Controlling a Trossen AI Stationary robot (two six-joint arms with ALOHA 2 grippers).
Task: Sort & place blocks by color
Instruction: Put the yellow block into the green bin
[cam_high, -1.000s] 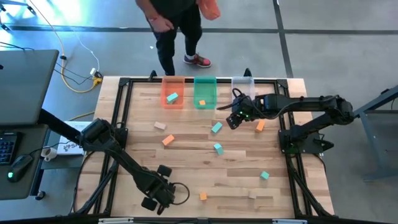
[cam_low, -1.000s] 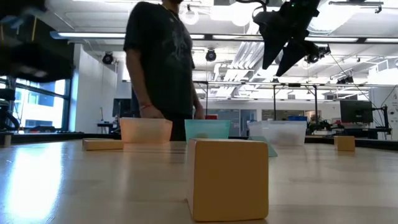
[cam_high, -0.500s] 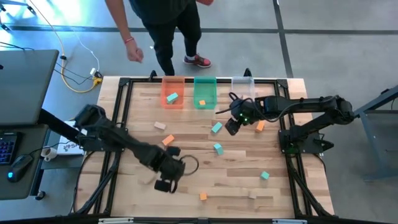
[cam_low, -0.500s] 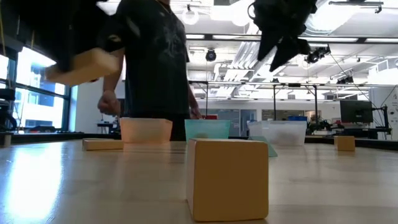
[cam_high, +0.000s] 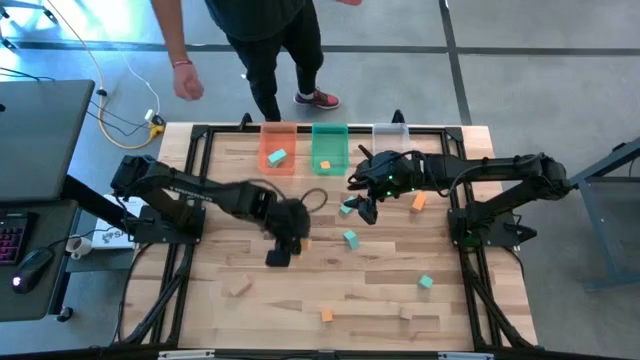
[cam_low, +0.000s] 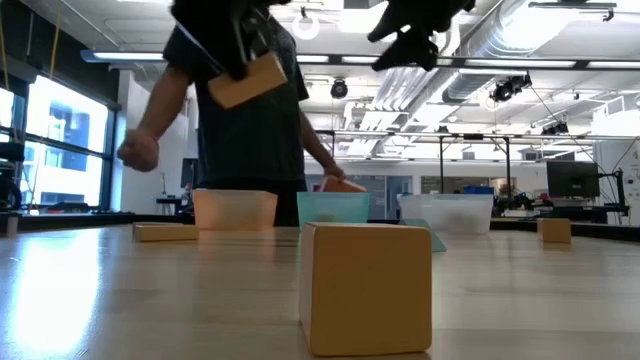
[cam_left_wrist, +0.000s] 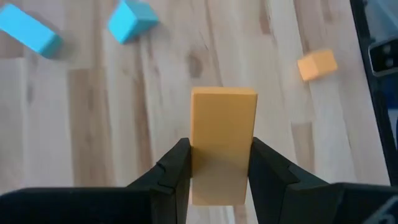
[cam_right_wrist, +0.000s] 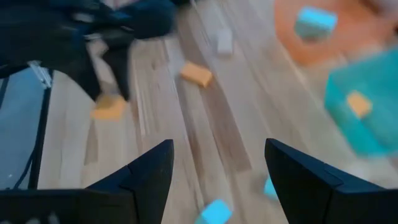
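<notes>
An orange wooden block (cam_left_wrist: 222, 144) is clamped between the fingers of the left claw (cam_left_wrist: 214, 163), held in the air above the middle of the bench (cam_high: 300, 310). Other teal, orange and tan blocks (cam_high: 351, 239) lie scattered on the wood. The right claw (cam_high: 365, 208) hovers with its fingers spread wide and empty, near the green tray (cam_high: 329, 148). A person (cam_low: 235, 140) stands behind the far edge.
</notes>
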